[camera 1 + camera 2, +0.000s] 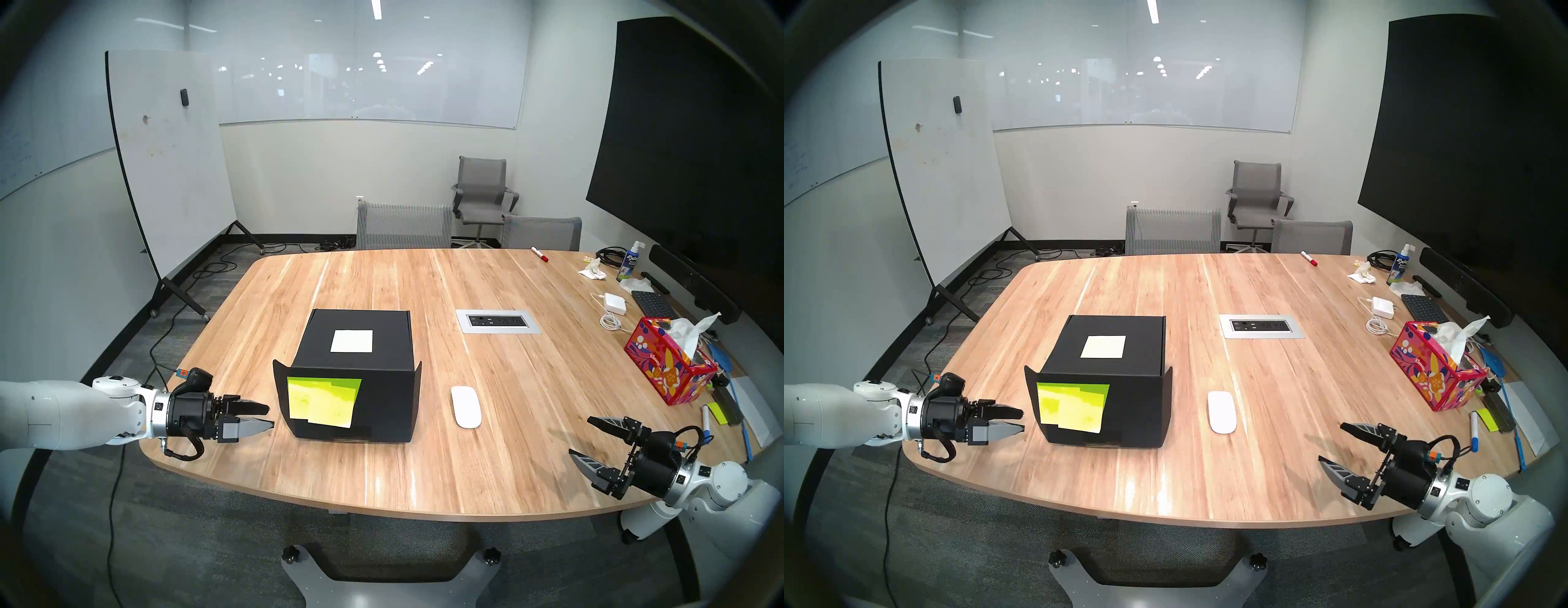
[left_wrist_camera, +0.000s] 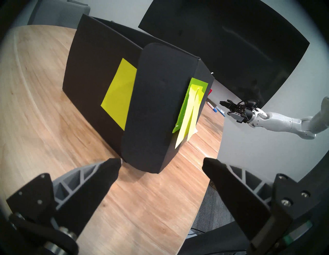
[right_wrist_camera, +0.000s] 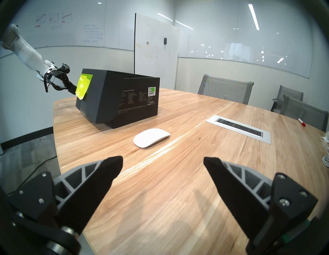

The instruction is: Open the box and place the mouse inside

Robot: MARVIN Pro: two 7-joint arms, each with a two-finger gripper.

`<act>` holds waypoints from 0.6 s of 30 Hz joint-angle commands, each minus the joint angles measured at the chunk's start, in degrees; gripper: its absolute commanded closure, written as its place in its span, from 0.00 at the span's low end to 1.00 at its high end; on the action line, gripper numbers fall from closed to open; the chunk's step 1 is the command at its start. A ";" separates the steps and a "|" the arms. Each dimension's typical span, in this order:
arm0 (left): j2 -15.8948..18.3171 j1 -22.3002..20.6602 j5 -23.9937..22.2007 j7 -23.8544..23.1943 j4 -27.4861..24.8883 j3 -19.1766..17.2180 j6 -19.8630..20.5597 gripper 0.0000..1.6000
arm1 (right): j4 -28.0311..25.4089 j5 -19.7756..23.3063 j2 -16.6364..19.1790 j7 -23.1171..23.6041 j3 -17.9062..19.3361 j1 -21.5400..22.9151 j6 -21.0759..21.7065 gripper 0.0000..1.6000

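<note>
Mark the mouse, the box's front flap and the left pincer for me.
mouse [image 1: 465, 406], head left view, middle of its white top.
front flap [image 1: 382, 403], head left view, bare black part beside the sticky notes.
left pincer [image 1: 271, 418], head left view, between its fingertips.

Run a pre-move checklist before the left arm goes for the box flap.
1. Left gripper open and empty: ok.
2. Right gripper open and empty: ok.
3. Box lid shut, front flap down, not yet opened: ok.
4. Left fingertips beside the flap's left edge, contact: cannot tell.
5. Mouse flat on the table, apart from the box, right of it: ok.
6. Space between mouse and right gripper clear: ok.
</note>
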 commanded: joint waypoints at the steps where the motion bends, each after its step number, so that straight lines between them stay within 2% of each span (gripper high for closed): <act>1: -1.17 -1.14 -1.48 0.29 -0.02 -1.30 0.67 0.00 | -0.14 0.09 0.01 0.00 0.23 0.03 -0.03 0.00; 18: -1.99 -1.24 -1.74 -0.41 1.66 -1.45 2.23 0.00 | -0.15 0.10 0.00 0.00 0.24 0.02 -0.02 0.00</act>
